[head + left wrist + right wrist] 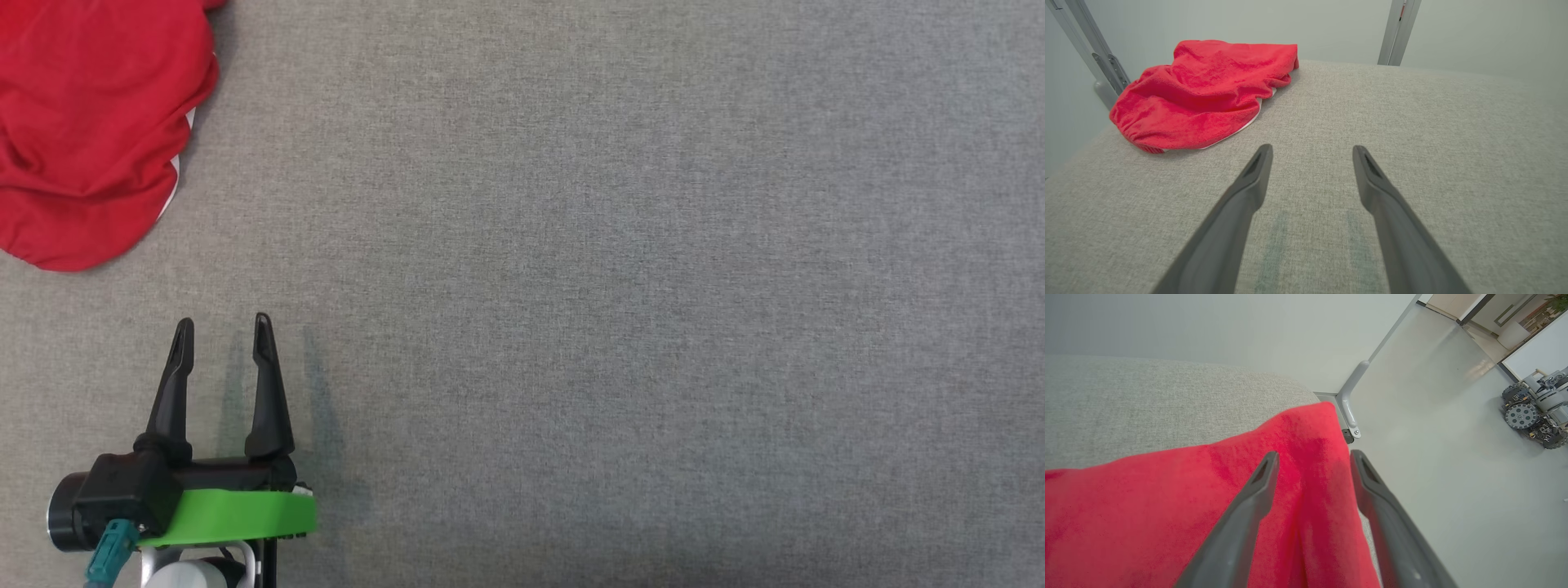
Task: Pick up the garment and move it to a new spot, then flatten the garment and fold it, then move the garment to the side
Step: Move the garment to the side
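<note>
Grey fabric-topped table (620, 286) here, flat and even, the same plain weave from the near edge to the far one. Two things are lying on it: some red fabric at the right, and the red garment (90, 122), bunched in a loose heap at the far left corner, with soft folds and creases running through it. A sliver of white lining (174, 175) peeks out along its right-hand hem, right against the grey. In the left wrist view the heap sits low and rumpled on the cloth top. In the right wrist view the red fabric reaches close to the table's rounded corner
</note>
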Tool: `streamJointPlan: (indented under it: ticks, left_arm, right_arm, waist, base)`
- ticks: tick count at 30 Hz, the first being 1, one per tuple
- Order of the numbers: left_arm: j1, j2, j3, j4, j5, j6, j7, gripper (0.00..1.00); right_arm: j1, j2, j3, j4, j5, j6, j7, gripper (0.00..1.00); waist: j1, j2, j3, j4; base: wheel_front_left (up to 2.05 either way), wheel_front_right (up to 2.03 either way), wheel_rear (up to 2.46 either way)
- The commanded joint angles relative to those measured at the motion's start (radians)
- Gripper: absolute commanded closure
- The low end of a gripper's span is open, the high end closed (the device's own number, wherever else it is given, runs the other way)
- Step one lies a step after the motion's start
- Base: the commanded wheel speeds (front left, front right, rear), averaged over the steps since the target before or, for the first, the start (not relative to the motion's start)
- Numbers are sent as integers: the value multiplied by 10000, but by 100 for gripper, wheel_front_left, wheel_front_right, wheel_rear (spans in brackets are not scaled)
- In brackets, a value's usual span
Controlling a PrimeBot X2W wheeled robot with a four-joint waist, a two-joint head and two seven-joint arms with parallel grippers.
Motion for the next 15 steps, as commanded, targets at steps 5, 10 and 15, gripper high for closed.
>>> streamJointPlan:
  ticks: [5,10,15]
  left_arm:
    - [268,15,145,-30,-225,195,-3,0]
    - [739,17,156,166,-333,265,-3,0]
    - [1281,20,321,381,-472,334,-2,0]
  right_arm:
    - [-372,827,305,-351,-907,-12,-1564,0]
    - [743,2244,573,-1379,-752,-12,-3147,0]
    - [2846,3935,431,-2970,-1099,-12,-3557,0]
  waist:
    - [-1,0,-466,-261]
    - [-1,0,-1513,-648]
    - [-1,0,-2728,-939]
  base:
    - [0,0,0]
    - [0,0,0]
    - [0,0,0]
